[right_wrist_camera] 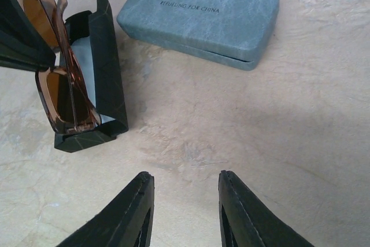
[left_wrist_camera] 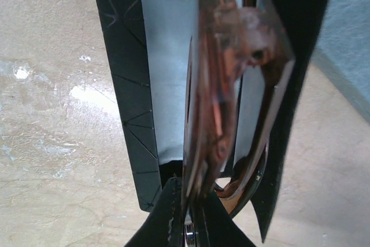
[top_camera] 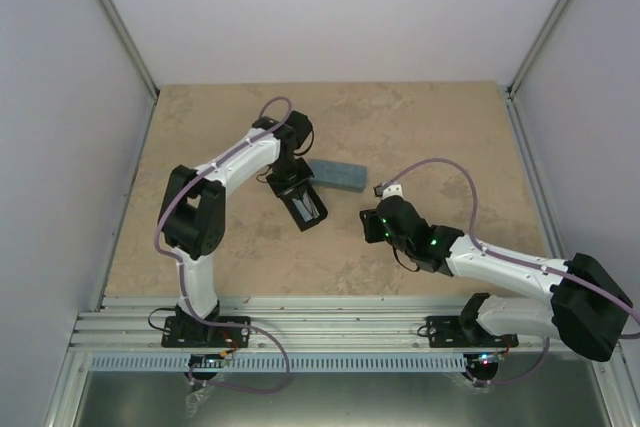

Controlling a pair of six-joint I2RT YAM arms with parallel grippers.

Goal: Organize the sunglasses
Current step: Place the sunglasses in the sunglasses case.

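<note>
Beige stone-patterned tabletop (top_camera: 420, 127), plain white walls (top_camera: 330, 7), aluminium frame posts (top_camera: 113, 22), soft even light

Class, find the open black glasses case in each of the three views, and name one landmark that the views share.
Top external: the open black glasses case lies just left of centre.
Left wrist: the case fills the middle, its dark walls either side of the amber-framed sunglasses.
Right wrist: upper left, behind those sunglasses.
Shared landmark: the grey-blue oblong case beside it; in the left wrist view, seemingly only a strip at the right edge.
</note>
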